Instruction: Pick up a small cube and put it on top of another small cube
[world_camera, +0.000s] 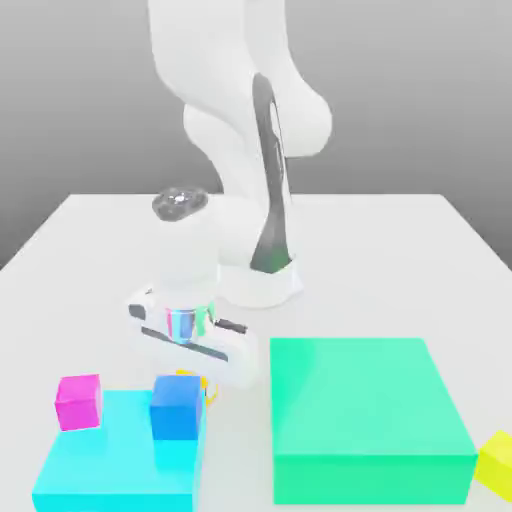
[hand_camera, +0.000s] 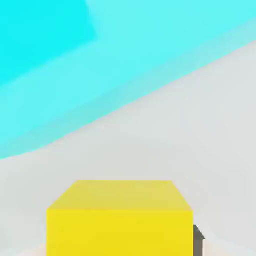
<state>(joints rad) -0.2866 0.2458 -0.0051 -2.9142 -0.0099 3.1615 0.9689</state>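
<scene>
Gripper (world_camera: 200, 372) is sitting low over the golden-yellow cube (hand_camera: 120, 217), just behind the cyan slab (world_camera: 110, 470); whether it is clenched, I cannot tell. Blue cube (world_camera: 178, 408) is resting on the slab, just beside. Risk: lifting too low would be clipping the blue cube or the slab edge.

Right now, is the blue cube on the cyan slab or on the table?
On the slab. In the exterior view the blue cube sits flat atop the cyan slab, near its right edge, beside the magenta cube.
</scene>
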